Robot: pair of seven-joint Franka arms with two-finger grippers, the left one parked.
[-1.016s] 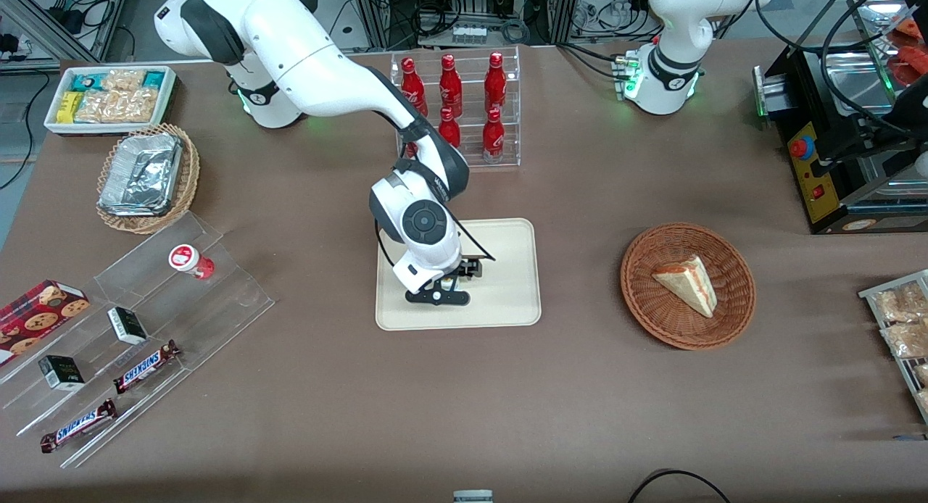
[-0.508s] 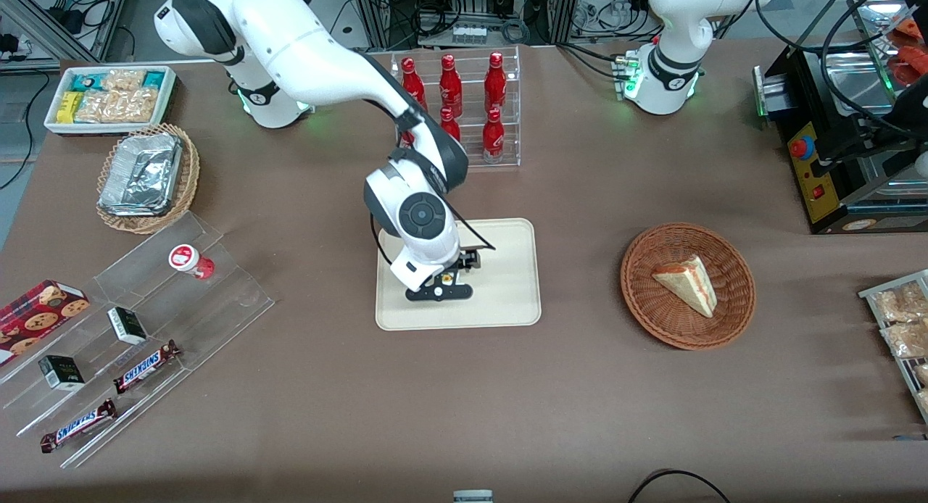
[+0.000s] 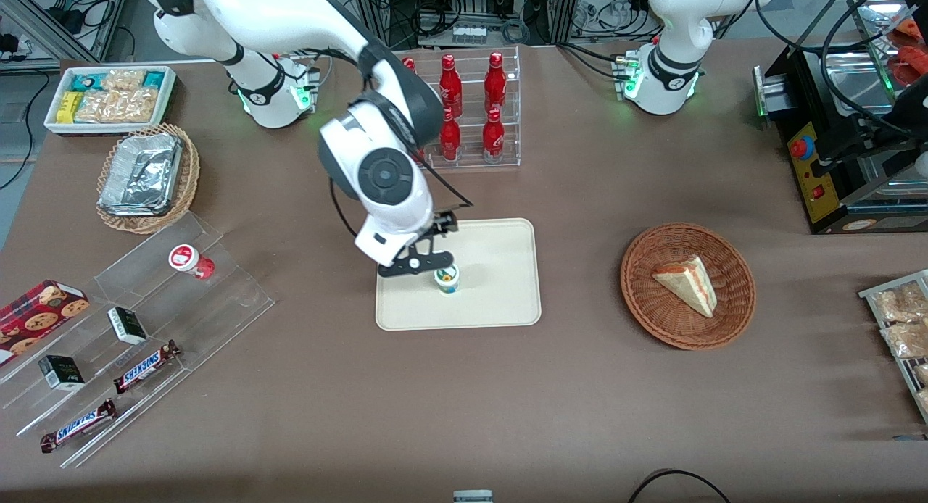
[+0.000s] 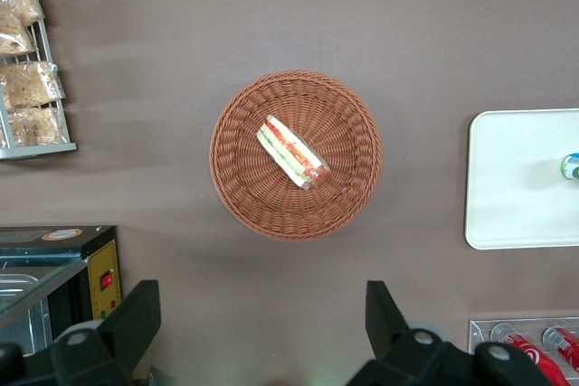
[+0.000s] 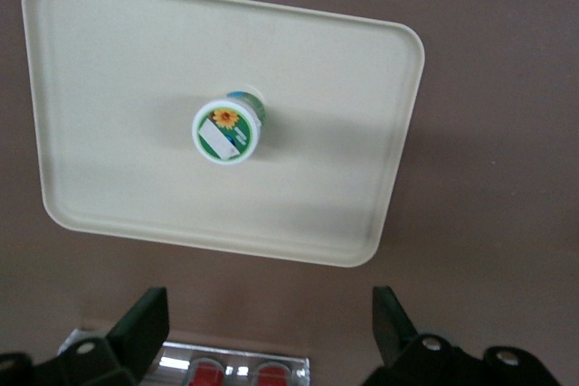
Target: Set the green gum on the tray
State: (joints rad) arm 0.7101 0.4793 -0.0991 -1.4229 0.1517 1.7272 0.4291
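The small green-labelled, white-lidded gum bottle (image 5: pixel 228 130) stands upright on the cream rectangular tray (image 5: pixel 362 205), below the wide-open, empty gripper (image 3: pixel 418 260); placing looks finished, only retreat remains.

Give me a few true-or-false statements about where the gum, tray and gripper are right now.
1. The green gum stands upright on the tray. True.
2. The gripper is shut on the gum. False: it is open, above the tray, holding nothing.
3. The basket holds a sandwich. True.
4. The gum lies tipped over off the tray. False: it stands inside the rim.
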